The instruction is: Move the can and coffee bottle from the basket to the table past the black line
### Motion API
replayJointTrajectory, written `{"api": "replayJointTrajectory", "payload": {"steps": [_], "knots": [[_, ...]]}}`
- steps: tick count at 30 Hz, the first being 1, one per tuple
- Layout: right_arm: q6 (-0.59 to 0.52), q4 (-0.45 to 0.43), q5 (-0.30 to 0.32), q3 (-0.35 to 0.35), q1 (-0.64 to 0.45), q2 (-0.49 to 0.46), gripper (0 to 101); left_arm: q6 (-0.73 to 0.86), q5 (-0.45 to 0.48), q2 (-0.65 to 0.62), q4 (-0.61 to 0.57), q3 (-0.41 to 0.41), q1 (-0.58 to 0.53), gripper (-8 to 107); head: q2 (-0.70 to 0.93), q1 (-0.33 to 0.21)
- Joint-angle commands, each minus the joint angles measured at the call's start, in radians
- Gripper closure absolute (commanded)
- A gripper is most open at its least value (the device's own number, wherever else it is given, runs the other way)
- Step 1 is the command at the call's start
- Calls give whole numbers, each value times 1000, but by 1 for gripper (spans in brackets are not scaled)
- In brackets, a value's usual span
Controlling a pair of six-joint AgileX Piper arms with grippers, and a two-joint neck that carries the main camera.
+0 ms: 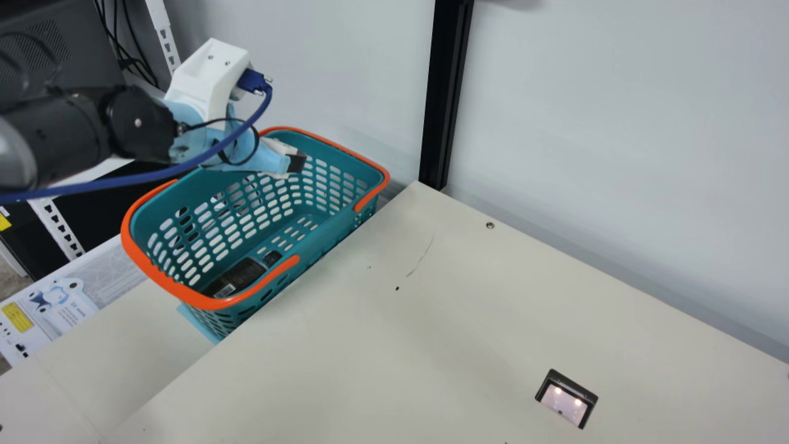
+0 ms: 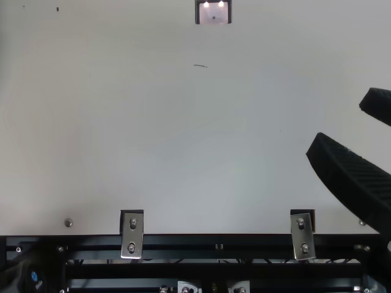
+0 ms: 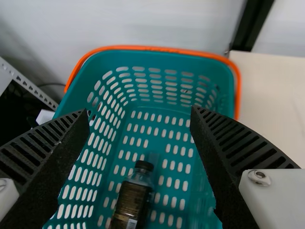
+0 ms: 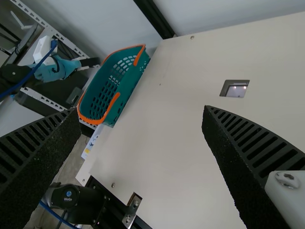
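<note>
Your cream tabletop adjoins the orange-rimmed teal plastic basket. Well away from it, your right gripper has black ribbed fingers wide apart, empty; above it, your left gripper matches, likely to straddle the dark coffee bottle inside.

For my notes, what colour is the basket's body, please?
The basket's body is teal, clearest in the main view.

The basket was teal with rows of slots, its handles orange. The bottle looked dark brown, perhaps nearly black, its cap black. The left end effector and right end effector had black ribbed fingers. The surface was cream, the cable blue.
</note>
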Motion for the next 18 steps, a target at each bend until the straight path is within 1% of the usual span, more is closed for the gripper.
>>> {"api": "replayJointTrajectory", "payload": {"steps": [1, 12, 18], "knots": [[0, 0, 0, 0, 0, 0, 0, 53, 37, 92, -13, -67, 30, 9, 16, -33], [0, 0, 0, 0, 0, 0, 0, 271, 206, 365, -83, -275, 104, 9, 16, -33], [0, 0, 0, 0, 0, 0, 0, 323, 305, 490, -74, -376, 113, 9, 16, -33]]}}
